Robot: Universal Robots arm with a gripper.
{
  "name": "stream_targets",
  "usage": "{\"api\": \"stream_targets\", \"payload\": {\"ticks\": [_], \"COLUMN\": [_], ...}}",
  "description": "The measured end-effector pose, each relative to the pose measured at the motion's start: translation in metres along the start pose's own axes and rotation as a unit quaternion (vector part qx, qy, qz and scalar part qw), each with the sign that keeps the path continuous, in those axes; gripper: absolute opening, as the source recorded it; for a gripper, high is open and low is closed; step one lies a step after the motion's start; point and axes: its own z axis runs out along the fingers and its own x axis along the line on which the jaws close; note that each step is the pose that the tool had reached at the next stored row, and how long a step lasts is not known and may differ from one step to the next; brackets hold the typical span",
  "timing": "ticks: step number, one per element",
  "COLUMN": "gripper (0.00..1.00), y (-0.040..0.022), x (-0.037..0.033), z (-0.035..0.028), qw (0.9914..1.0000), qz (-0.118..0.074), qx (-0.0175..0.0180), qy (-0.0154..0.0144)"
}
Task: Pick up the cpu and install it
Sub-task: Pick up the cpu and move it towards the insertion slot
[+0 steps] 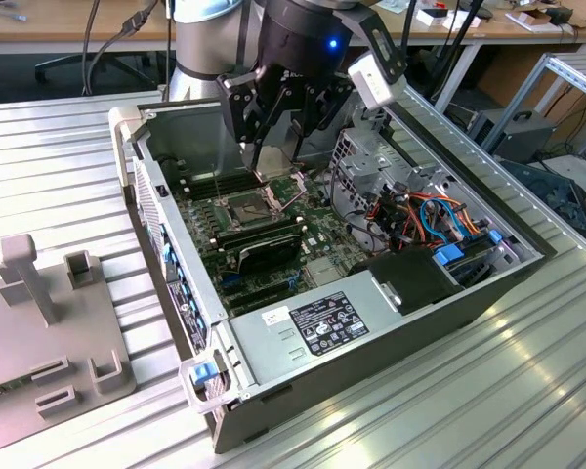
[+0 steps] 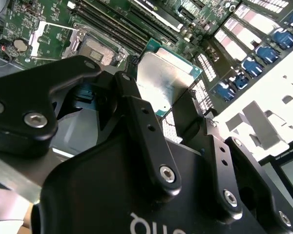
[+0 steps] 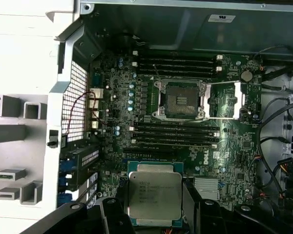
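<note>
Currently my end effector (image 3: 155,210) is closed on the cpu (image 3: 154,192), one black finger (image 2: 136,117) against each of two opposite edges. I hold it in the air over the board (image 3: 112,112), inside the open case (image 1: 127,137). The cpu is a thin square with rounded corners. Its face is pale brushed metal and sits on a green carrier edge. Several lines of fine print are etched on the face, too small to make out. In the second wrist view the same face (image 2: 163,80) catches the light and looks almost white.

The socket (image 3: 179,100) lies apart from the cpu, with two long black modules (image 3: 176,134) between them. It is a dark square bed ringed by bright metal. Its hinged frame (image 3: 224,100) is swung open to one side, and green board shows through the frame's window. The board is glossy green, crowded with small parts and blue capacitors, and it carries a white logo that I leave unread.

In the exterior view my end effector (image 1: 278,156) hangs above the socket (image 1: 244,207). A grey metal box toward the near end of the case bears a black and white label (image 1: 317,322) dense with tiny symbols. Orange and blue cables (image 1: 439,220) bunch at the exterior view's right. The case rests on a ribbed aluminium surface (image 1: 59,147).
</note>
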Motion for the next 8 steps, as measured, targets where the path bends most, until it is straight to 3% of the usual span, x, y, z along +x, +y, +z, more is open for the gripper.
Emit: {"api": "stream_targets", "payload": {"ticks": [8], "gripper": [0.53], "y": [0.0096], "x": [-0.0119], "z": [0.0103], "qw": [1.0], "qz": [0.0], "qx": [0.0], "qy": [0.0]}}
